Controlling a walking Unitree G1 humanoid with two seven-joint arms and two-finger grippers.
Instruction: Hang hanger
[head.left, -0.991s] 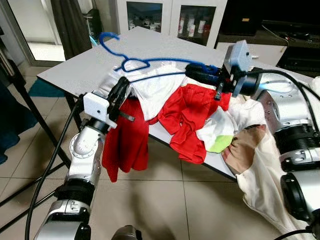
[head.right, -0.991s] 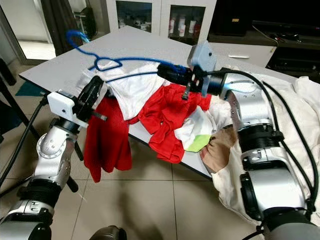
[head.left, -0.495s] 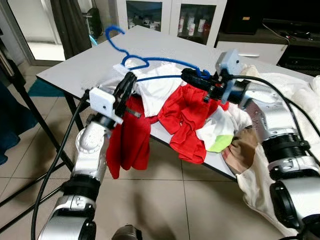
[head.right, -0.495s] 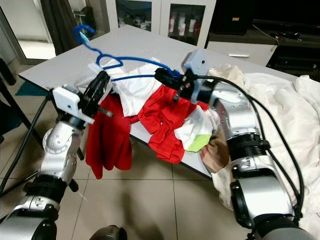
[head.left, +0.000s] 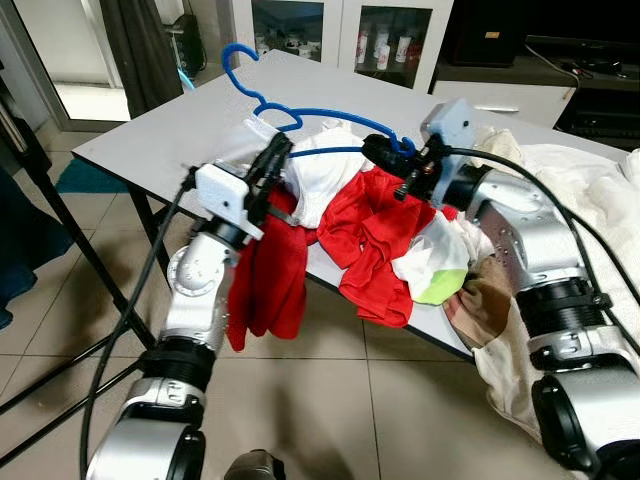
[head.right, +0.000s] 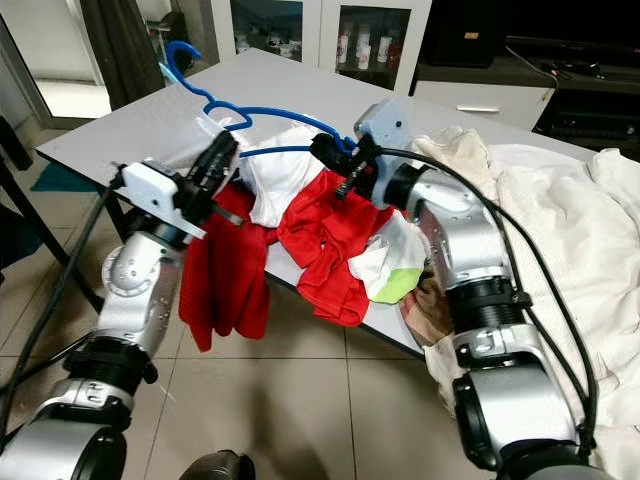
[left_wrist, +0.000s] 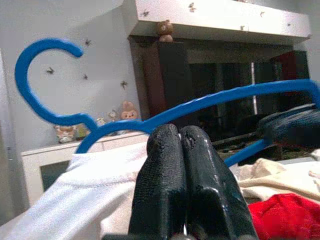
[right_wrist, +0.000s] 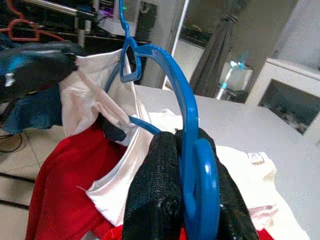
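— Two sets of fingers are on it. The blue plastic coat hanger (head.left: 300, 128) is held up above the pale grey worktop (head.left: 160, 140), its hook (head.left: 237, 60) rising beyond the left gripper (head.left: 270, 172) and its far shoulder end caught in the right gripper (head.left: 385, 152).

— How are the fingers set?

— The right fingers (right_wrist: 160, 195) are clenched on the hanger's end bend, the blue bar running between them. The left fingers (left_wrist: 175, 185) are pressed together, pinching the white cotton garment (head.left: 320, 180) that is being threaded on the hanger, just below the bar.

— And around them?

— Beneath both sets of fingers red cloth (head.left: 365, 240) spills over the worktop's edge, one red piece (head.left: 265, 290) hanging down behind the left forearm. A white and lime-green rag (head.left: 435, 265) lies under the right wrist.

— Which step is this?

— I judge it the stage of drawing the garment onto the hanger: hanger and garment lifted, nothing hung yet. I cannot tell from these views where a rail stands. The next move calls for keeping both grips firm and drawing the white garment farther along the hanger with the left gripper, toward the right one.
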